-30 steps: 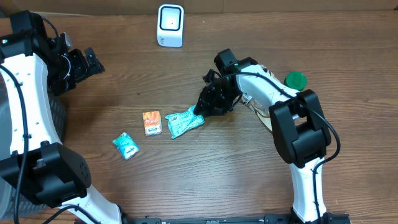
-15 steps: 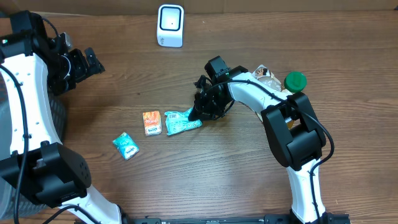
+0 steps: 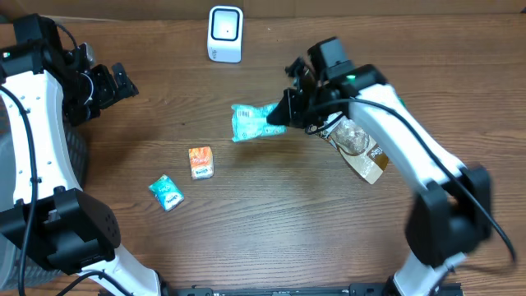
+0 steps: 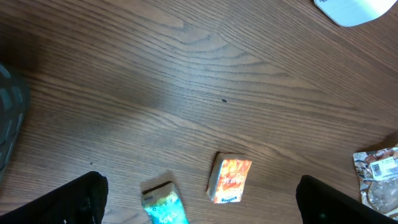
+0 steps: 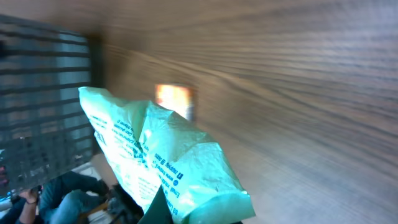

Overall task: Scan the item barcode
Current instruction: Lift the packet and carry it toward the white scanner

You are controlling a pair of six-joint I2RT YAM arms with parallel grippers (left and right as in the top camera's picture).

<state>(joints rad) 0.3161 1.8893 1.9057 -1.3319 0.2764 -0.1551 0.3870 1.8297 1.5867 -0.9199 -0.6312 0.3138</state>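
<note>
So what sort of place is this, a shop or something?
Probably a lab bench imitating a shop checkout: a white scanner stands on the wooden table, an orange packet lies on it, and the right gripper holds a teal packet.

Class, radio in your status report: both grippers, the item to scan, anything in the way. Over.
Left gripper open, empty. Right gripper shut on teal packet, held off the table. Nothing between packet and white scanner. Over.
</note>
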